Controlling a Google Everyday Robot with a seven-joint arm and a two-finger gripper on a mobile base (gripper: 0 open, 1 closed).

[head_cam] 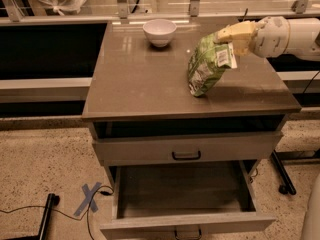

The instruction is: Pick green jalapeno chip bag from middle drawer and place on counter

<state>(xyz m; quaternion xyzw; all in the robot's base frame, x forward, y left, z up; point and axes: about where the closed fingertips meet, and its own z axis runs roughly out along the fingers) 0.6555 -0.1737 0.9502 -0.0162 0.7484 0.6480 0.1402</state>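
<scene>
With end effector [231,38] clamped on top edge of green jalapeno chip bag [204,66], set base flat on desk [135,79], well apart from white bowl [159,32], before releasing.

The gripper [226,40], above the right side of the worktop [145,79], is being shown only in part, its arm [300,36] being cut off by the right edge. The top of the chip bag [205,66] is being covered by the jaws clamped on it, and its print is being rendered too small to read. The handle [187,232] of the open drawer [180,191] is being clipped by the bottom edge.
</scene>
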